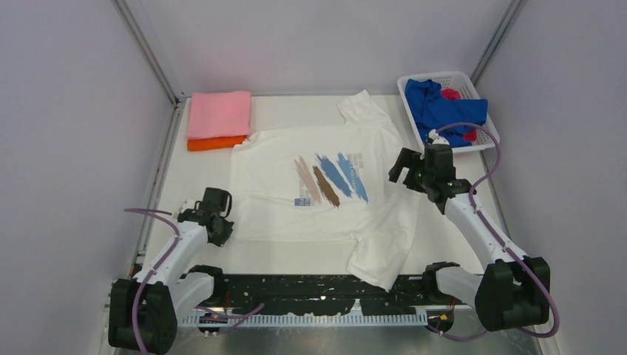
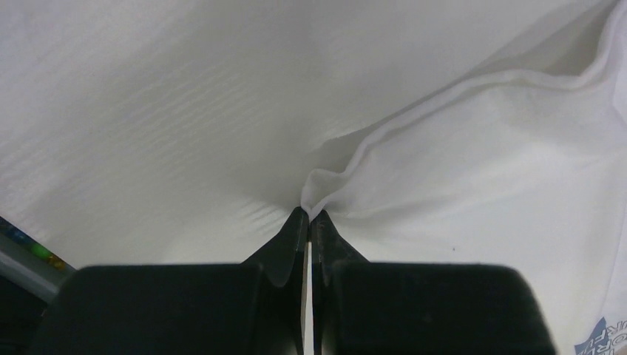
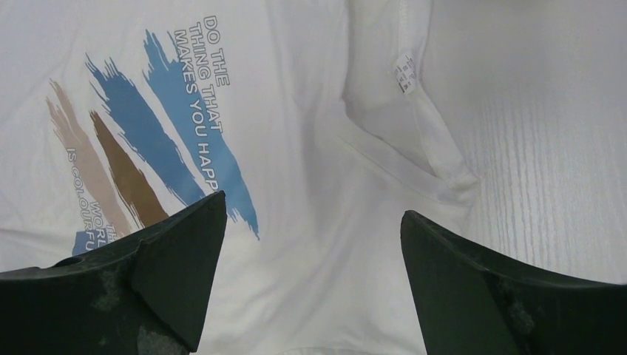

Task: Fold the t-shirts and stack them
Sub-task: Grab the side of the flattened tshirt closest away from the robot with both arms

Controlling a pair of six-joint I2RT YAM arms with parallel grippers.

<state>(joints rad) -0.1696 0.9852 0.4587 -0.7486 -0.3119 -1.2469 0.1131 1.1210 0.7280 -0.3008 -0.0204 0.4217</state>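
The white t-shirt [image 1: 281, 214] lies spread print-up on the worktop [image 1: 296, 111], its left edge pinched (a small pucker there) in the closed fingers of the left gripper [image 2: 309, 214], while the right gripper [image 3: 310, 214] hangs over its right side, fingers wide apart.

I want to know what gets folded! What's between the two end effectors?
The white shirt lies spread between the left end effector and right end effector, in the top view.

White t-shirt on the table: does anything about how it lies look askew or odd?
Yes. The white t-shirt lies sideways, and its near sleeve reaches past the table onto the black strip at the near edge.
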